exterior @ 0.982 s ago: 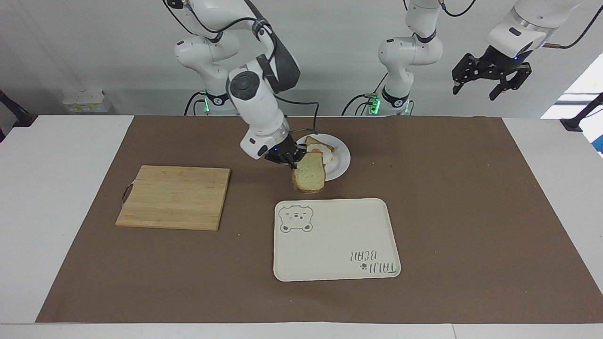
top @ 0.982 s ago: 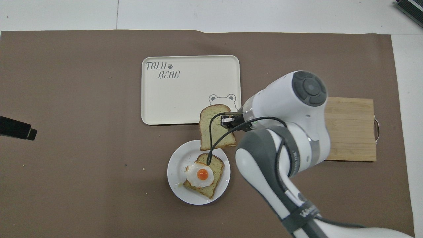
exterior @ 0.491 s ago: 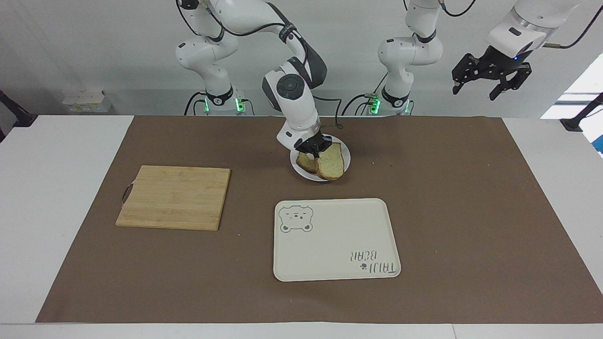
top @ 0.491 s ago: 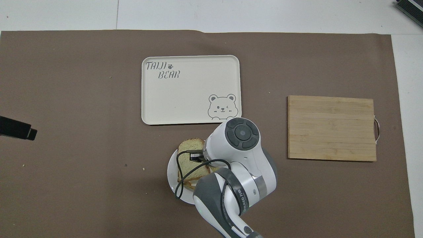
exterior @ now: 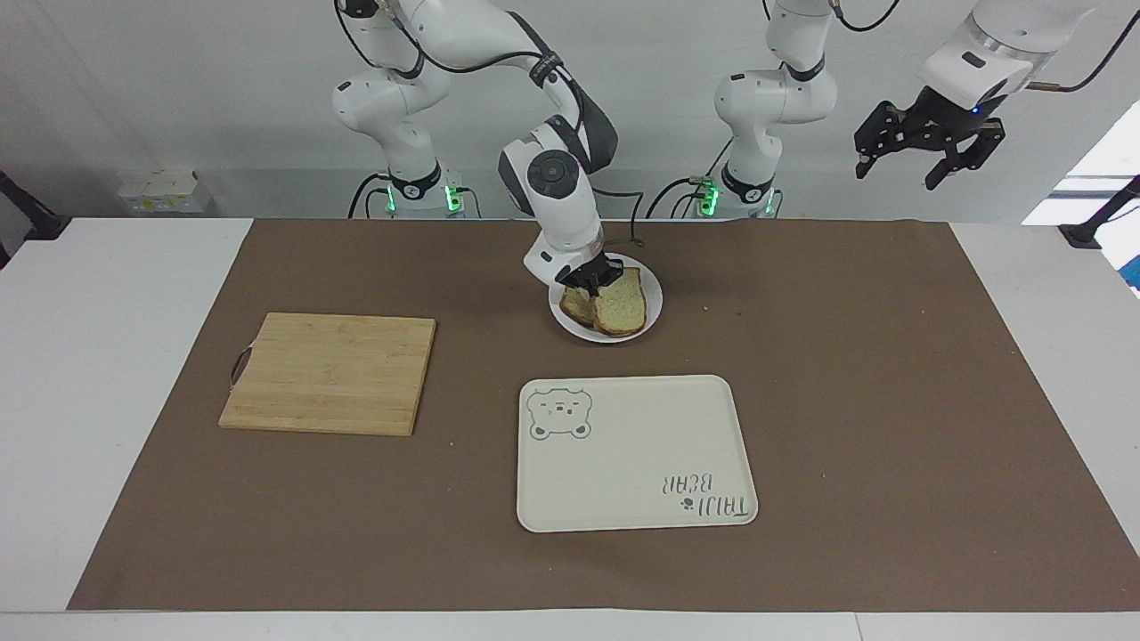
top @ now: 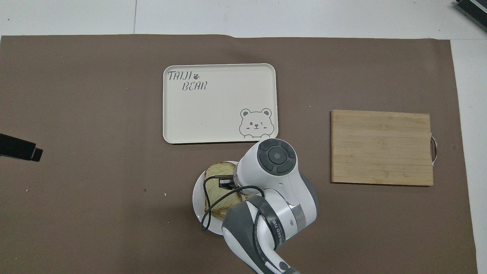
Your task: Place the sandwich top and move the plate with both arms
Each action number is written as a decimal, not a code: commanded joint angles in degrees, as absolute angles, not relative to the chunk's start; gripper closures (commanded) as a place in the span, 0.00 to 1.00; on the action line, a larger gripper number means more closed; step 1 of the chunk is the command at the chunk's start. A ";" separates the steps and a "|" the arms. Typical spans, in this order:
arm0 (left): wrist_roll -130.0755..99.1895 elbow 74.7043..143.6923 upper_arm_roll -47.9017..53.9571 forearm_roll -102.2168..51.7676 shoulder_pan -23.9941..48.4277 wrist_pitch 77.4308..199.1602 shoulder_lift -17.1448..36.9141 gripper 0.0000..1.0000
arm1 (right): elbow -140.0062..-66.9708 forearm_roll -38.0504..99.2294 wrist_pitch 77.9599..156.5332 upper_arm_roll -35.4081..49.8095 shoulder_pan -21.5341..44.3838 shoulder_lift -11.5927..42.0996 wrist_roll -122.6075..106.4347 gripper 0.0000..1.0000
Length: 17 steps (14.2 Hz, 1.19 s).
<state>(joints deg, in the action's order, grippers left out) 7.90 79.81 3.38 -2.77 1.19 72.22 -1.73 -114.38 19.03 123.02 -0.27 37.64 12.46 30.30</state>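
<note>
Facing view: the right gripper point(exterior: 595, 281) has come down over the plate point(exterior: 651, 307), which sits on the worktop toward the robots' edge, about midway along it. A second ago the sandwich top point(exterior: 620, 309) hung beside the plate toward the tray point(exterior: 637, 452); now it lies on the lower slice, with the fingers apparently pinching its edge. The left gripper point(exterior: 926, 147) waits high off the left arm's end, fingers spread.

Overhead view: the right arm hides much of the plate point(top: 198, 194); the sandwich top point(top: 218, 186) covers the egg seen earlier. I judge that placing is nearly done: release next, then the two-arm plate move.
</note>
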 commanded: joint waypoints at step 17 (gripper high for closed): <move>7.21 83.32 2.99 -6.59 1.32 73.21 -4.48 0.00 | -105.92 2.99 102.22 -1.41 8.54 -4.22 15.40 0.00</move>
